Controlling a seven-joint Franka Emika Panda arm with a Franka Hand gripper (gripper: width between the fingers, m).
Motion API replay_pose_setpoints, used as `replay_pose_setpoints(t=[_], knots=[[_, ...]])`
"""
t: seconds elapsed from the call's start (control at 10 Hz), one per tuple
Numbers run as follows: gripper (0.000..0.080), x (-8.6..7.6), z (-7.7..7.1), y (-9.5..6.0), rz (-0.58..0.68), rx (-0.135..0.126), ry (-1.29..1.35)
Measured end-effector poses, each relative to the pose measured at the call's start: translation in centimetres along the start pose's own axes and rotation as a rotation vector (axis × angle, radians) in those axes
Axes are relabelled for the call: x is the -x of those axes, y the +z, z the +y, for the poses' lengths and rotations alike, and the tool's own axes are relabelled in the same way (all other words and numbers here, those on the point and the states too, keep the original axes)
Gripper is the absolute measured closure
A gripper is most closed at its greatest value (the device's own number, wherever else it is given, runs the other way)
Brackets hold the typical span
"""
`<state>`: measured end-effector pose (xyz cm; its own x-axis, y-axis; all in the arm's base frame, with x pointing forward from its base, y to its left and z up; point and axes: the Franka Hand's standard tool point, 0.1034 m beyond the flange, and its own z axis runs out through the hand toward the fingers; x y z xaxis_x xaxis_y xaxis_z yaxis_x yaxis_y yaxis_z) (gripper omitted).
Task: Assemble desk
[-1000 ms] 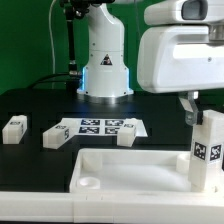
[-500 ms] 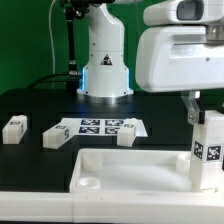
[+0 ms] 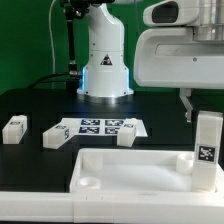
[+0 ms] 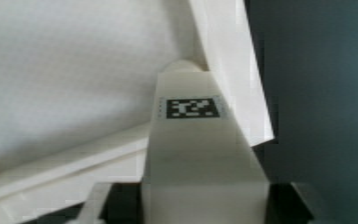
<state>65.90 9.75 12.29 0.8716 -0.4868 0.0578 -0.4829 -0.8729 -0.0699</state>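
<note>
White arm (image 3: 104, 50), blue-lit base (image 3: 104, 92), black cables (image 3: 68, 40), dark-fingered pincer (image 4: 202, 205).

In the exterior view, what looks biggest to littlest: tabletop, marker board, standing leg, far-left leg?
1. tabletop
2-3. standing leg and marker board: they look close, and the leg is nearer the camera, so unranked
4. far-left leg

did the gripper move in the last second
Yes. In the exterior view the gripper has turned compared with a second ago, with the leg between its jaws.
</note>
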Motion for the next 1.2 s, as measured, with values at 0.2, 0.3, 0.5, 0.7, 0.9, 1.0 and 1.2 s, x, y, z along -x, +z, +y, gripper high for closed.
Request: replay_pose_setpoints(t=[0.2,0.3,0.5,0.7,0.9,1.0,1.2], knots=[[0.0511,-0.11,0.14,0.02,-0.01,-0.012,0.199],[0.0511,-0.16,0.2,0.03,-0.016,-0.019,0.261],[0.051,-0.19,0.18,0.03,-0.016,-0.018,0.339],[0.0344,-0.01,-0.01,0.06,-0.015,-0.016,0.262],[0.0164,0.11,-0.17,0.07,-0.013,-0.017,0.111],[0.0164,0.1,-0.21,0.04,-0.009,-0.015,-0.02],[0.0152,0.14,-0.34,0.03,-0.003,-0.011,-0.268]])
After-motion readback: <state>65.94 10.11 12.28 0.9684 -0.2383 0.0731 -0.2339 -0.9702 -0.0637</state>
